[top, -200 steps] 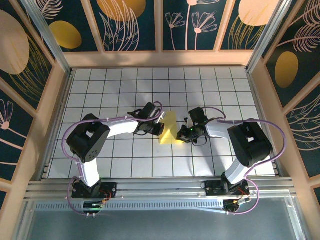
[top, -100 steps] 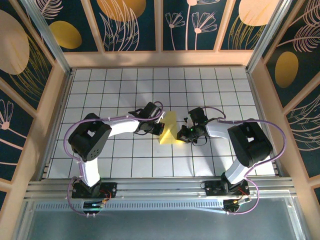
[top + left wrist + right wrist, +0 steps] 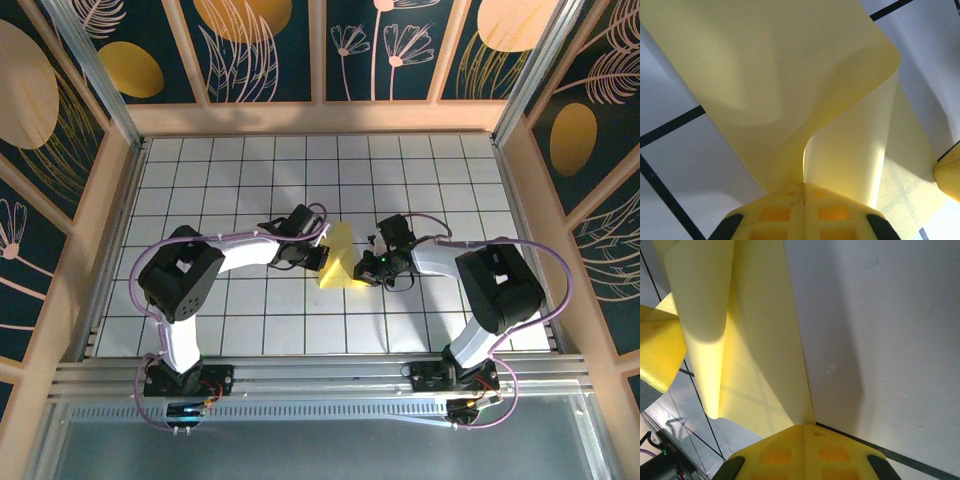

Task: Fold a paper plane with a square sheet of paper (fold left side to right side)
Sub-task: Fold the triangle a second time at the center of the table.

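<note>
Pinching the square sheet of paper point(image 3: 340, 264) at the middle of the gridded table point(image 3: 210, 190), the left gripper point(image 3: 322, 258) and right gripper point(image 3: 371, 267) each clamp an edge. It bows up between them. Uneven pulling, I'd guess, risks a tear, a slip, or a crooked crease.

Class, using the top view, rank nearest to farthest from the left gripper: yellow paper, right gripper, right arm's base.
1. yellow paper: in its grip.
2. right gripper: across the paper.
3. right arm's base: near edge, right.
</note>
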Controlling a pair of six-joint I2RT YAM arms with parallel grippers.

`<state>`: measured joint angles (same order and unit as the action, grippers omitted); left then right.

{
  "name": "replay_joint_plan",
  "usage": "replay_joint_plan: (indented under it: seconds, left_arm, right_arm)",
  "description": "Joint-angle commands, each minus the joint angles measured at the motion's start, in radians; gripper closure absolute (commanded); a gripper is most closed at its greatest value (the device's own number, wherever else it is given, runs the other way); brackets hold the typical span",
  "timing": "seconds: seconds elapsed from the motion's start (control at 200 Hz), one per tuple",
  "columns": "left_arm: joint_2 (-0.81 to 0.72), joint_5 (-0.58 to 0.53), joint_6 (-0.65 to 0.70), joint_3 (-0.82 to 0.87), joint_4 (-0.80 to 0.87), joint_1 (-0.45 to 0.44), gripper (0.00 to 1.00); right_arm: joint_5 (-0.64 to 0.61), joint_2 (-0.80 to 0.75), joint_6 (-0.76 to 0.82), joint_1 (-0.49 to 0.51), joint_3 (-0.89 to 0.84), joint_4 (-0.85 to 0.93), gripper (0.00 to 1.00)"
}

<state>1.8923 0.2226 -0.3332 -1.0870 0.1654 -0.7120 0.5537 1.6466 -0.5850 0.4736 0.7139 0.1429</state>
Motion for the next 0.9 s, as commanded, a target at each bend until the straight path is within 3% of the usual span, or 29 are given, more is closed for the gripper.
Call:
replay_joint_plan:
  seconds: [0.0,0.566,0.896]
  left_arm:
    - [0.023,-0.02,0.02,-0.02,0.011,0.006,1.0]
    - [0.045,-0.005,0.021,-0.012,0.016,0.006,1.0]
    - [0.042,0.001,0.015,-0.004,0.014,0.006,1.0]
  right_arm:
    - [-0.086,0.045,0.007,0.011,-0.008,0.072,1.0]
    - [-0.038,-0.044,-0.01,0.01,0.025,0.016,1.0]
    - [0.037,-0.074,-0.105,0.028,0.028,-0.18,1.0]
